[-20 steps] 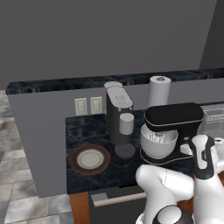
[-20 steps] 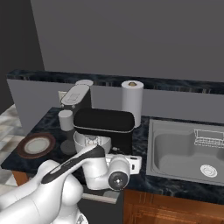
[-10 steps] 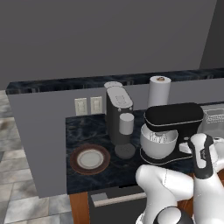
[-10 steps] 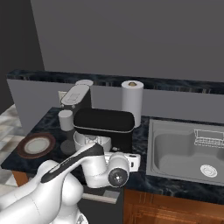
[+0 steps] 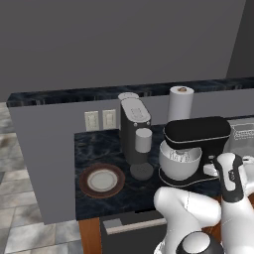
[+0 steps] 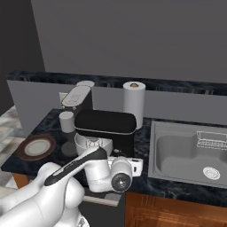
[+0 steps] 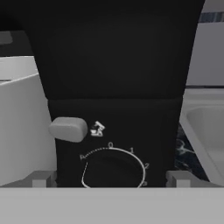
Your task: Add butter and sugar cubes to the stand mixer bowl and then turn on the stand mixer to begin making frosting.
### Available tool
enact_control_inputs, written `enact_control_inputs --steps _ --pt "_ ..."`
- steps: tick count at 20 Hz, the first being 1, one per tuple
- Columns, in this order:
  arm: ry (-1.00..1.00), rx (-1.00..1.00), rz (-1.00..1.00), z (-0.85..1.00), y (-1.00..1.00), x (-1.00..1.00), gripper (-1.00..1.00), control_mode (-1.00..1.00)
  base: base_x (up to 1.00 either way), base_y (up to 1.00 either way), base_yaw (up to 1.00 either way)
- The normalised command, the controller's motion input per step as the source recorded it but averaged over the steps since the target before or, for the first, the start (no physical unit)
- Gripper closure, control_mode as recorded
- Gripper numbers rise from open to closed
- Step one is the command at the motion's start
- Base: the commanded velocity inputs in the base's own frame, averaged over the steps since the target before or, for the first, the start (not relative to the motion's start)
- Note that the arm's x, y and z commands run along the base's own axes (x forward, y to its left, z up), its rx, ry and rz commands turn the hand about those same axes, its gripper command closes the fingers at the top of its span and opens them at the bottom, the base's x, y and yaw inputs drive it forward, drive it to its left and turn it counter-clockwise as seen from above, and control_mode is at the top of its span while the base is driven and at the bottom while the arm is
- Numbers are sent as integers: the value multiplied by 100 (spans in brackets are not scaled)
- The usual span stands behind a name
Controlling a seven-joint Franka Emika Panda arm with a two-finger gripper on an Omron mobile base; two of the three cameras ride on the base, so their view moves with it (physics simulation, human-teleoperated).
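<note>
Dark bench (image 5: 94,149) carries the mixer (image 5: 197,134) with its bowl (image 5: 180,162) beneath, and the wide-open jaws have been eased slightly closer to its speed dial (image 7: 113,168), so switching on seems next.

So the dark marbled counter (image 5: 99,149) has the brown-rimmed plate (image 5: 102,180), the grey coffee machine (image 5: 135,134), the black stand mixer (image 5: 196,146), a paper towel roll (image 5: 180,103) and a sink (image 6: 188,150) in it.
</note>
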Motion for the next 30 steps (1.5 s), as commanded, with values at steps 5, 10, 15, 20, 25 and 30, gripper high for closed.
enact_control_inputs --steps 5,10,15,20,25,30 --pt "0 0 0 -9 7 13 -100 -100 0 0 0" --pt "0 0 0 -8 10 14 -100 -100 0 0 0" --pt "0 0 0 -10 14 11 -100 -100 0 0 0" --pt "0 0 0 -1 8 2 -100 -100 0 0 0" --pt "0 0 0 0 0 0 -100 -100 0 0 0" --pt "0 0 0 0 0 0 -100 -100 0 0 0"
